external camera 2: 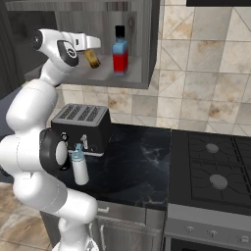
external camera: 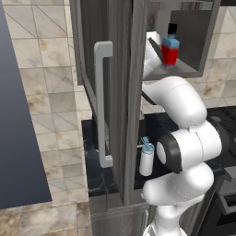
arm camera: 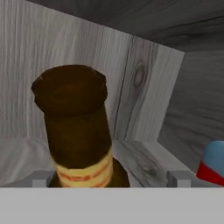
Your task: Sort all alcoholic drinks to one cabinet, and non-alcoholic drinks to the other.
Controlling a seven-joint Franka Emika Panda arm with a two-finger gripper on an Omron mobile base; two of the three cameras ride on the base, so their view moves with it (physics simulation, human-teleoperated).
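Reaching up and forward from the base, elbow bent above the counter (external camera 2: 142, 162), wrist turned level into the open wall cabinet (external camera 2: 147, 49). Gripper (arm camera: 111, 177) standing with jaws spread wide on either side of the amber beer bottle (arm camera: 76, 131), fingertips (arm camera: 41, 178) apart from the glass in the hand view; whether anything is touching the bottle, cannot tell. Bottle looming close in that view, tilted, cap end toward the camera, cream-and-red label band low on it; in the right base view showing as a small amber shape (external camera 2: 92, 58) leaning just past the hand, over the cabinet shelf.

Standing upright on the same shelf, to the right of the amber bottle and apart from it, the red bottle with blue shoulders (external camera 2: 120, 51), black cap on top; seen again in the left base view (external camera: 170, 48) near the shelf's front edge.

Swinging out toward the near left, the cabinet's tall dark door with its pale bar handle (external camera: 102, 103).

Sitting down on the dark counter, the white bottle with teal lid (external camera 2: 79, 166), upright, just in front of the black toaster (external camera 2: 81, 125), beside the arm's lower joint.
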